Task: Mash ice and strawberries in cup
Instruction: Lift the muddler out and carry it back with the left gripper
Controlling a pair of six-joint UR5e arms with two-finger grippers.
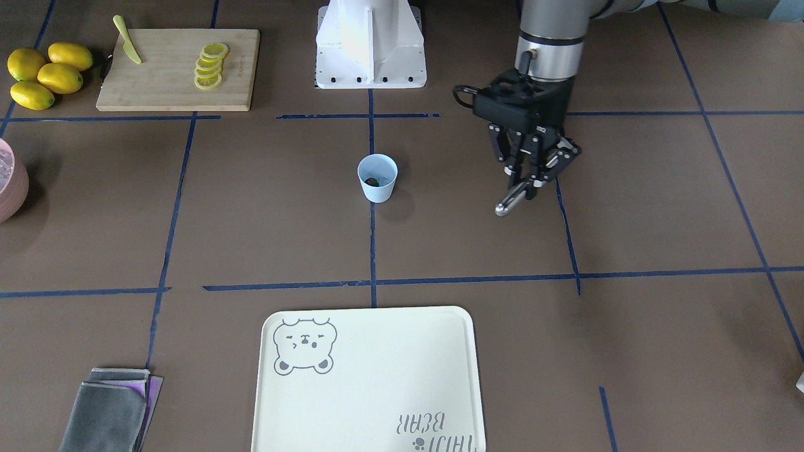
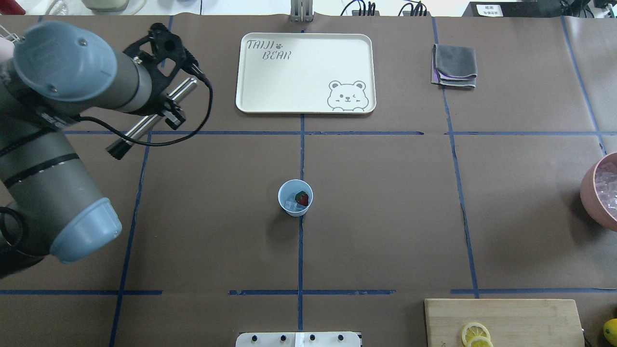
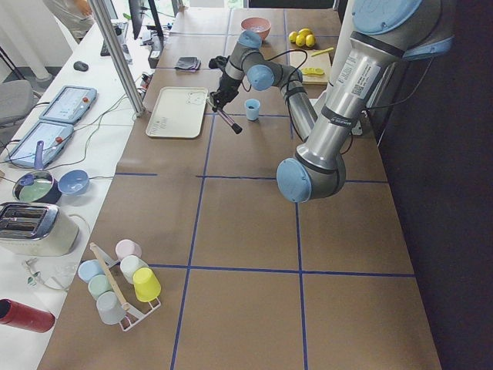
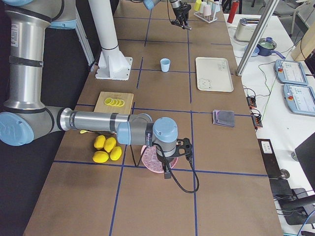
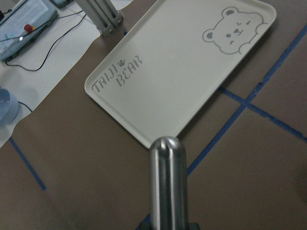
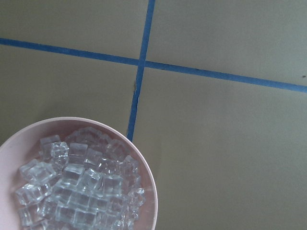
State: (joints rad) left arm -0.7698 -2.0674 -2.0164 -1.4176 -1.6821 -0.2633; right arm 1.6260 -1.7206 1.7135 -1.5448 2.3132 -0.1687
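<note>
Presently the left gripper is clamped on a metal muddler, held tilted above the table. The cup, holding the strawberry and ice, stands well apart to the gripper's right, nearer the robot's base. Judged step: moving away from the cup. The next move calls for setting the muddler down away from the cup and releasing it. The right gripper is open.

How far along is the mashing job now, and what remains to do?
Mashing is over, it seems: the cup holds a strawberry and ice. In hand: the left gripper grips a metal rod, off to the cup's side. Left: put the rod back down and release it.
</note>
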